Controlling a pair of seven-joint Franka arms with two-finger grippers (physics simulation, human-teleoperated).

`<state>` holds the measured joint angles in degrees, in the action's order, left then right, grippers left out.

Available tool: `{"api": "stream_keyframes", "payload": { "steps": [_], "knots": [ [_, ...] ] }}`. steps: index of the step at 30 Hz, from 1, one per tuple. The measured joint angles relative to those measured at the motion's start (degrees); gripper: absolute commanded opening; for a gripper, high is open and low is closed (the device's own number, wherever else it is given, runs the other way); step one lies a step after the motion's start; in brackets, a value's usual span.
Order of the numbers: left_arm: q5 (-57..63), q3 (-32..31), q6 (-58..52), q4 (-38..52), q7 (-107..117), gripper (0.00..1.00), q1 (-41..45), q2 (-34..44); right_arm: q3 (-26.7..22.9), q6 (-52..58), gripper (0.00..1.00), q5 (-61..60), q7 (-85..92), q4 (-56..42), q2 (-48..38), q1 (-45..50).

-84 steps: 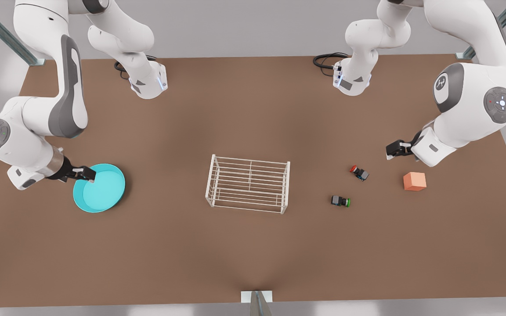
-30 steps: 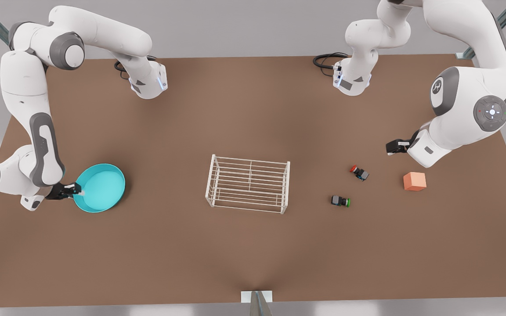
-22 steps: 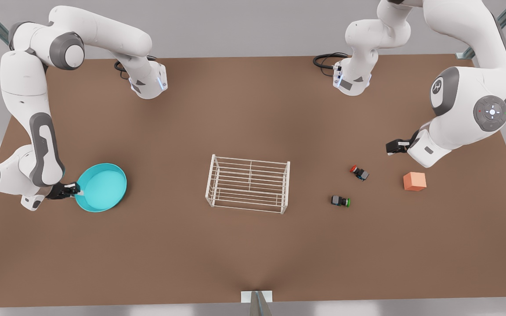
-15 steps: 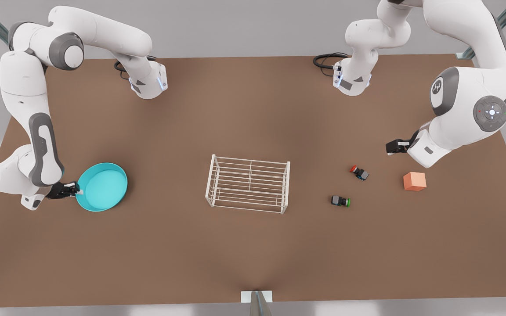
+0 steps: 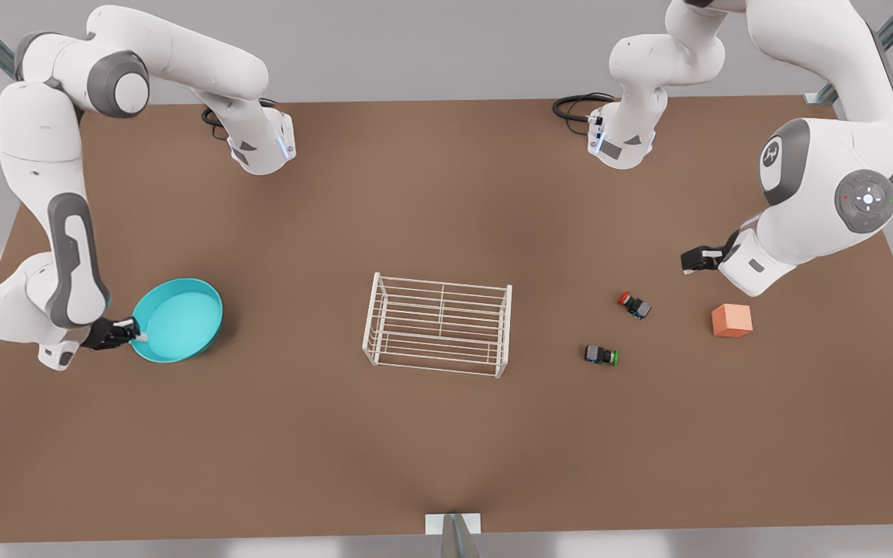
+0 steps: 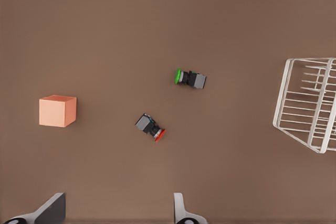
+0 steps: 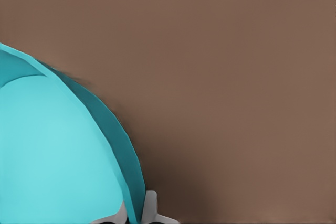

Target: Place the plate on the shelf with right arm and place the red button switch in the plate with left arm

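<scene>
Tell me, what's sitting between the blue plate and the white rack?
Nothing. In the front view, bare brown table runs from the plate to the shelf.

The shelf [image 5: 439,325] stands mid-table [image 5: 446,449]. The plate [image 5: 177,321] sits toward the front view's left edge. Toward the right edge lie 2 switches, the red button switch [image 5: 634,304] behind the green-capped switch [image 5: 601,356], and the cube [image 5: 731,320] nearest that edge.

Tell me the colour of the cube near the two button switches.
The cube is orange, a light salmon shade, seen best in the left wrist view.
</scene>
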<state>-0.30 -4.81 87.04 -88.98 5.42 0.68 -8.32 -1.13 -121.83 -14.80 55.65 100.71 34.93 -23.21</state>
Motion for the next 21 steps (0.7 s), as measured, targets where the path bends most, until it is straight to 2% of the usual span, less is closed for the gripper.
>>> {"api": "stream_keyframes", "payload": {
  "steps": [12,21],
  "knots": [
    [0.0,0.0,0.0,-0.1,0.0,1.00,0.0,0.0,0.4,12.4,0.14,-0.1,-1.9,-2.9,-8.7,7.1],
    [0.3,-0.2,-0.5,-0.9,0.3,1.00,0.2,0.0,0.6,20.5,0.15,-2.2,-9.7,-6.6,-11.4,19.2]
  ]
}}
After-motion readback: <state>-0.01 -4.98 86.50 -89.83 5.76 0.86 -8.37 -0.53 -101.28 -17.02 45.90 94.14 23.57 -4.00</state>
